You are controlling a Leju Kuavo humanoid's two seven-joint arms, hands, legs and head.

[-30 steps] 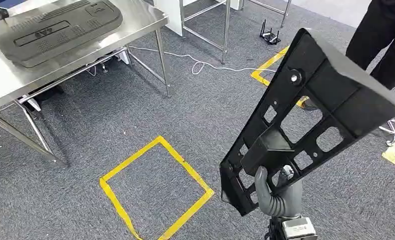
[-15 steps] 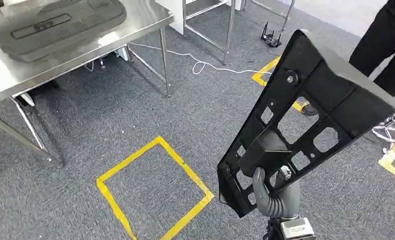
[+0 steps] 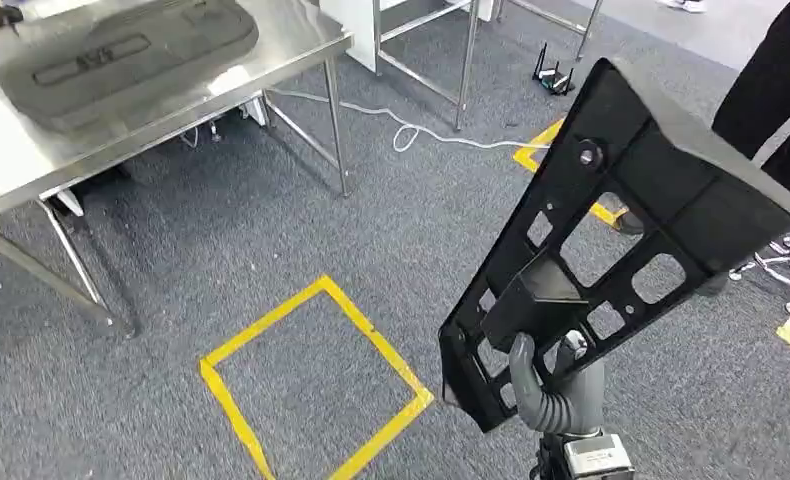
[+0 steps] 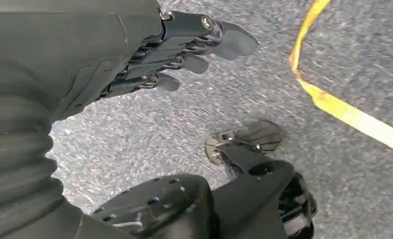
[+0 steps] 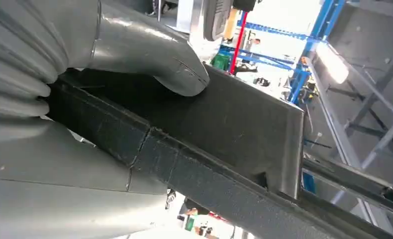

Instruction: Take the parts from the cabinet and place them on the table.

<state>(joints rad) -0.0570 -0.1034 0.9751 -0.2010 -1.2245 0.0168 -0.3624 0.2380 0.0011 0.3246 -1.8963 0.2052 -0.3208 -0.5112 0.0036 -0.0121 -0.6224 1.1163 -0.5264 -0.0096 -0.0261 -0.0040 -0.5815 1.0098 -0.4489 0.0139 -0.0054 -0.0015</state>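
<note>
- The right hand [image 3: 559,392] grips the lower end of a black panel [image 3: 611,240]; its thumb [image 5: 149,57] presses flat on the panel's face, and the other fingers wrap behind, where a few show through the cut-outs.
- The left hand [image 4: 135,55] holds nothing; its fingers [image 4: 194,62] lie fairly straight and slightly apart above the carpet [image 4: 149,129].
- The panel is held off the floor, tilted, rising from the right hand up and away to the right. It has several rectangular cut-outs, a round knob [image 3: 588,155] near its upper part and a boxy block [image 3: 531,300] just above the hand.
- A steel surface [image 3: 301,40] stands well to the left of the panel and farther off. A second dark moulded part [image 3: 121,55] lies flat on it.
- A square of yellow tape [image 3: 316,385] marks the carpet to the left of the panel's lower end, between it and the surface's legs.
- More yellow tape [image 3: 546,140] lies behind the panel, and a white cable [image 3: 411,130] runs over the carpet beyond it.
- A person in dark trousers [image 3: 766,90] stands behind the panel's upper right corner.
</note>
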